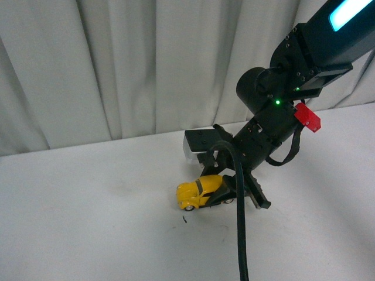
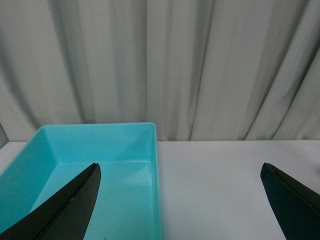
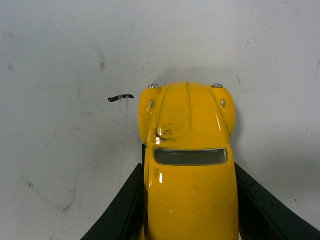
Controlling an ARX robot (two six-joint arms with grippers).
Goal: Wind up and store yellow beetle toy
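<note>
In the front view the right gripper (image 1: 227,188) is reaching down from the upper right of the frame and clasping the yellow beetle toy (image 1: 196,195), which is sitting on the white table (image 1: 88,222) at lower centre. In the left wrist view the left gripper (image 2: 180,200) is hanging spread wide and empty, facing a teal bin (image 2: 100,150) on the tabletop. In the right wrist view both black fingers (image 3: 125,210) are pressing against the toy's flanks
</note>
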